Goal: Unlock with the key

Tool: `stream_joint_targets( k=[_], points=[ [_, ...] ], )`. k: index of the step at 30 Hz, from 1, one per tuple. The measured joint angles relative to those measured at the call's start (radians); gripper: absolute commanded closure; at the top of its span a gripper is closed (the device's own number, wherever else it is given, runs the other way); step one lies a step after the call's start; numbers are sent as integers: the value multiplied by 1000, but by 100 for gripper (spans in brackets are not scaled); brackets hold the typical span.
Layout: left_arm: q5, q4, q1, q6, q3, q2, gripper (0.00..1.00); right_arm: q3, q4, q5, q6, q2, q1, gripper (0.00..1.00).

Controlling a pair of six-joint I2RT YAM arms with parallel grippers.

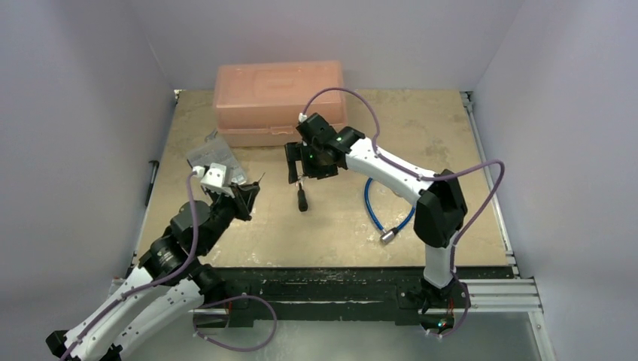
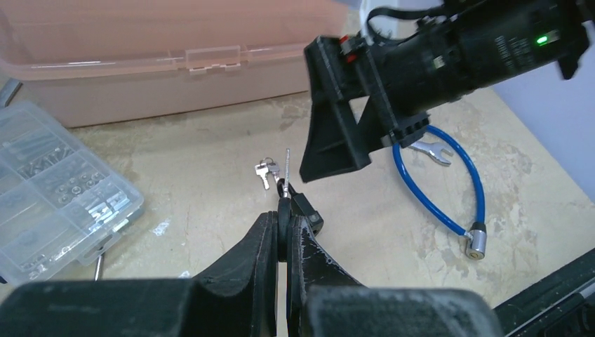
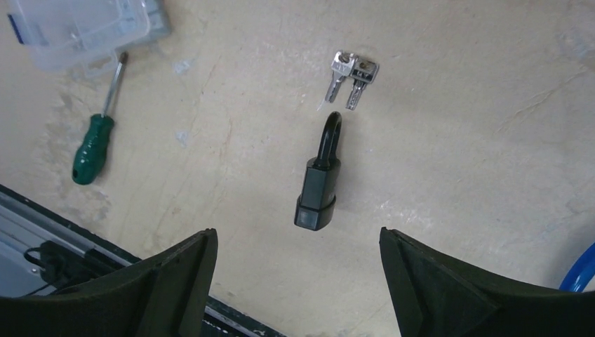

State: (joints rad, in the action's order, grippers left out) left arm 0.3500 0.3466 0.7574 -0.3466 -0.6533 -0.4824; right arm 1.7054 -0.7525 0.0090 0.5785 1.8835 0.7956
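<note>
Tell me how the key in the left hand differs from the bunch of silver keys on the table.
The key has a black head; the silver keys are bare metal. The key is single; the silver keys are bunched. The key is pinched in the shut left hand, blade outward; the silver keys lie flat on the table. Both are small, with metal blades.

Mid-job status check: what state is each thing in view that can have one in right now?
Left tool: shut on the small black-headed metal key, blade sticking out past the fingertips.
Right tool: open, over the black padlock, not touching it.
Black padlock: lying flat on the table, shackle looks closed.
Pink plastic box: lid closed.
</note>
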Motion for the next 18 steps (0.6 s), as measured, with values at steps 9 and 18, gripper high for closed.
stream_joint_targets(
  k=[9, 18],
  points=[
    [-2, 16, 0, 18, 11, 34, 100, 113, -84, 27, -20, 151, 37, 13],
    [-6, 22, 0, 29, 12, 26, 100, 121, -115, 52, -8, 241, 58, 20]
  ],
)
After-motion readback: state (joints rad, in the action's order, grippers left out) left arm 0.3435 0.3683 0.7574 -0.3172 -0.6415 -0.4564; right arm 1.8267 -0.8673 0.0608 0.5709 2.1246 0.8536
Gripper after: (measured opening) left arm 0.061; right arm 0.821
